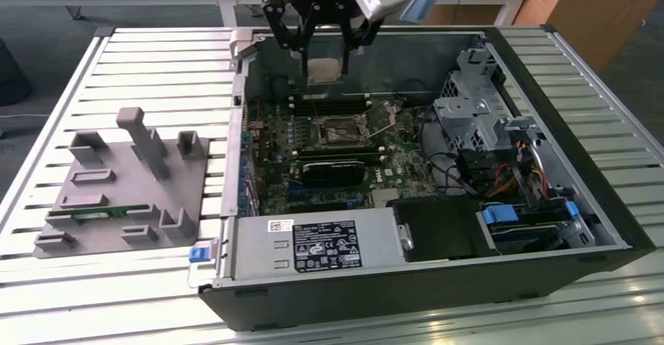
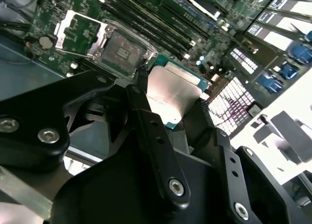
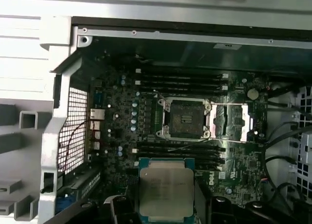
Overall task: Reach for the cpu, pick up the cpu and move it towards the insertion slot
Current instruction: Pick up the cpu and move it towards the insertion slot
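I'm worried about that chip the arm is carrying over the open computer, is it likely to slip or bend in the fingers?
The cpu looks like a thin, rigid plate, so bending seems unlikely. Its shiny metal top and narrow edges probably make it slippery in the gripper, which pinches it by opposite sides. It hangs above the motherboard short of the insertion slot, so a drop could damage it.

The exterior view looks down at an angle from off the arm, taking in the slatted bench (image 1: 124,65) and the whole open computer case (image 1: 581,205). Both wrist views ride close above the motherboard (image 3: 117,136), sharing the insertion slot (image 3: 185,118) (image 2: 121,49); the second wrist view looks past the tool (image 2: 168,104) obliquely.
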Controlling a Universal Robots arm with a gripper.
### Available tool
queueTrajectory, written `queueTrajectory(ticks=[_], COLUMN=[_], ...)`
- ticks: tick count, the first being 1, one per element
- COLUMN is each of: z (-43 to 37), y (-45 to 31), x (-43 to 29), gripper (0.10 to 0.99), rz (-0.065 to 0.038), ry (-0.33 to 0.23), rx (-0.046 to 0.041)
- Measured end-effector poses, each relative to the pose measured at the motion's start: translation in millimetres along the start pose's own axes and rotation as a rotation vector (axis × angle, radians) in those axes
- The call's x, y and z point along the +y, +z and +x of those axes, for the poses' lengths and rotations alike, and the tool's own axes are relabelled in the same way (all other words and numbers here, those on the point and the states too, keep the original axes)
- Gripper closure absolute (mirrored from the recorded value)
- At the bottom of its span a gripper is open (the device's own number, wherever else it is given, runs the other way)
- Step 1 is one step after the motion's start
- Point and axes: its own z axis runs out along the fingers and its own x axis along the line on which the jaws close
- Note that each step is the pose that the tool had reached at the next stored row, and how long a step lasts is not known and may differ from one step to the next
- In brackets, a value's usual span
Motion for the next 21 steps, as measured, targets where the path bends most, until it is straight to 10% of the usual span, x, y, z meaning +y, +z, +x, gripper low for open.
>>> queueTrajectory(ticks=[14, 21], z=[-10.8, -29.5], y=[5.7, 8.1], x=[42.7, 49.9], gripper=[0.549, 0.549], rz=[0.0, -0.001], ry=[0.0, 0.0], rx=[0.0001, 0.0])
